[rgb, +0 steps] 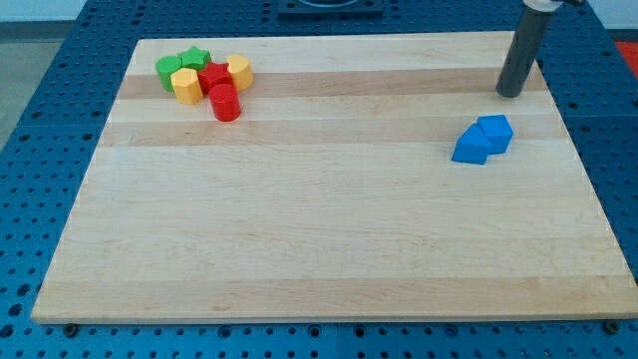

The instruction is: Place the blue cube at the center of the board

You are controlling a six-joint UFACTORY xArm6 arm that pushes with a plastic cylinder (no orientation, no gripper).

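The blue cube (495,131) lies at the view's right on the wooden board (329,249), touching a second blue block (471,146) at its lower left. My tip (509,94) rests on the board just above and slightly right of the blue cube, a small gap apart from it. The rod rises out of the view's top.
A cluster of blocks sits at the view's top left: a green star (195,57), a green block (168,70), a yellow block (186,86), a red star (213,76), a yellow block (238,71) and a red cylinder (225,103). A blue pegboard (40,179) surrounds the board.
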